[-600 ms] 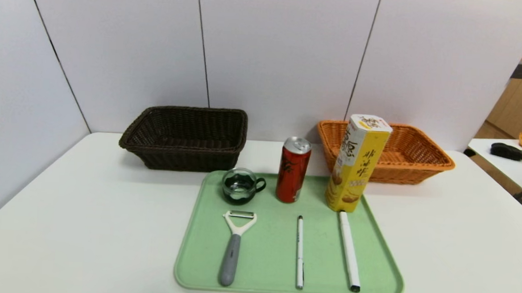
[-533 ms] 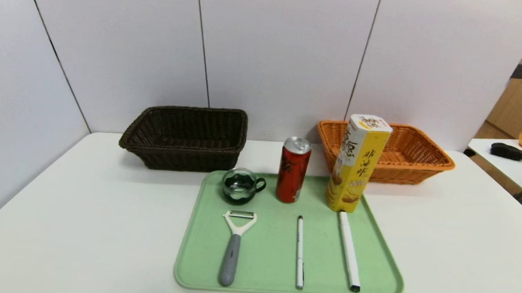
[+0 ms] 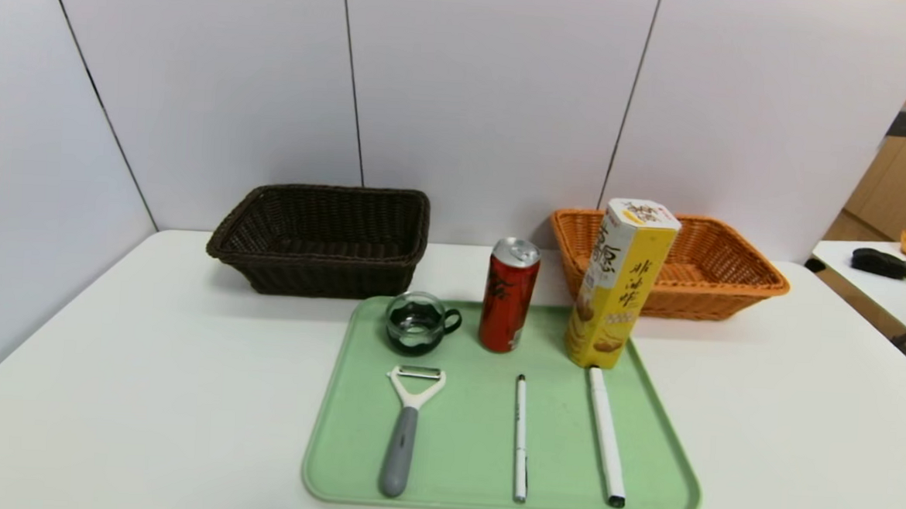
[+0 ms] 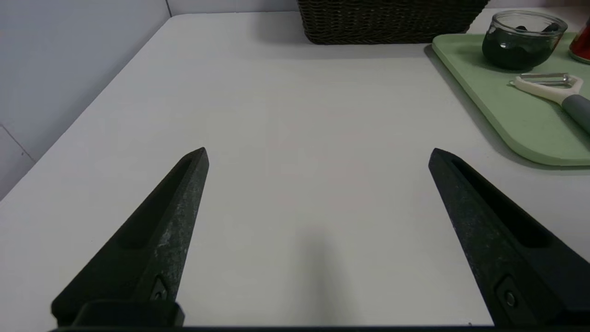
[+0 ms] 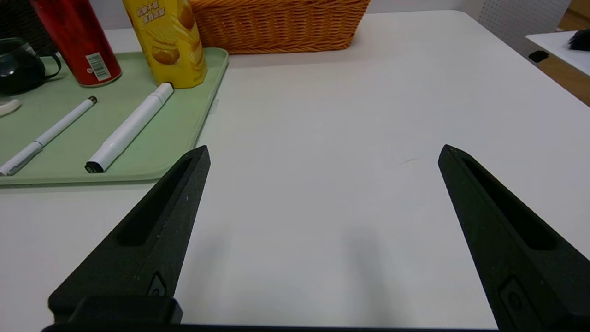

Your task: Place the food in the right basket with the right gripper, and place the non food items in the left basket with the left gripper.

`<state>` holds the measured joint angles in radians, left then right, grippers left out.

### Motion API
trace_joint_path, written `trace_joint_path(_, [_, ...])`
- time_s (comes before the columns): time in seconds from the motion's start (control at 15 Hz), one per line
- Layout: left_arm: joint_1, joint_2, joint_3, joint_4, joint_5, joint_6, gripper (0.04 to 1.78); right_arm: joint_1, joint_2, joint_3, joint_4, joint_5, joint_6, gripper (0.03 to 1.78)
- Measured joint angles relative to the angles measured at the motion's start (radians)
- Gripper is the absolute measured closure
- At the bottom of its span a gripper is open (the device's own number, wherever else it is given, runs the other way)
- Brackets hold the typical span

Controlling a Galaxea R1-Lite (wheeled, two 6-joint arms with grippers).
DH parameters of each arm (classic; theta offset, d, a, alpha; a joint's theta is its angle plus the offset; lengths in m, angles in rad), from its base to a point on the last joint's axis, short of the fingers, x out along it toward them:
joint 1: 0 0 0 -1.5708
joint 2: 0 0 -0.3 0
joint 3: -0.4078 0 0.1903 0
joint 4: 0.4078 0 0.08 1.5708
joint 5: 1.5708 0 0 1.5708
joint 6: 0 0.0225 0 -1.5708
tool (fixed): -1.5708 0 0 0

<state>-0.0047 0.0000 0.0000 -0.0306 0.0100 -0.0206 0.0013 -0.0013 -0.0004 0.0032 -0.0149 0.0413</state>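
Nothing is sorted yet: red drink can [image 3: 509, 295] and yellow snack box [image 3: 620, 283] stand mid-frame on the green tray [image 3: 350, 443]. Both the left gripper [image 4: 318, 152] and right gripper [image 5: 322, 150] hover spread wide, empty. Grip the box low, keeping it upright, toward the orange basket [image 3: 738, 289] at right.

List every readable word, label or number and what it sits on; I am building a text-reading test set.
Yellow snack box: large Chinese characters down its side, not sharp enough to quote.
Red drink can: a barcode label, digits too small to read; dark markings in the head view, unreadable.
Thin pen: tiny print, unreadable.
Nothing else carries text.
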Motion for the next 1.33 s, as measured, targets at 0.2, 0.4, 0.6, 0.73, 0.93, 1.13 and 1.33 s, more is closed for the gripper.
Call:
trace_joint_path(0.2, [0.0,0.0,0.0,-0.001,0.013,-0.029,0.13,0.0,0.001,-0.027,0.008,0.003,-0.019,0.1])
trace_joint_path(0.4, [0.0,0.0,-0.01,0.009,0.004,-0.027,0.13,0.0,0.041,-0.225,0.132,0.021,-0.024,0.1])
trace_joint_path(0.6, [0.0,0.011,-0.158,0.141,-0.029,-0.027,0.13,-0.001,0.202,-0.524,0.361,0.097,-0.022,0.1])
trace_joint_path(0.73, [0.0,0.062,-0.311,0.302,-0.037,-0.033,0.13,-0.003,0.35,-0.727,0.518,0.172,-0.008,0.1])
trace_joint_path(0.93, [0.0,0.214,-0.48,0.429,-0.042,-0.039,0.13,-0.001,0.606,-1.016,0.666,0.303,0.052,0.1])
trace_joint_path(1.13, [0.0,0.42,-0.63,0.438,-0.045,-0.042,0.13,0.031,0.851,-1.209,0.706,0.365,0.09,0.1])
trace_joint_path(1.33, [0.0,0.631,-0.769,0.439,-0.047,-0.056,0.13,0.132,1.059,-1.366,0.714,0.332,0.175,0.1])
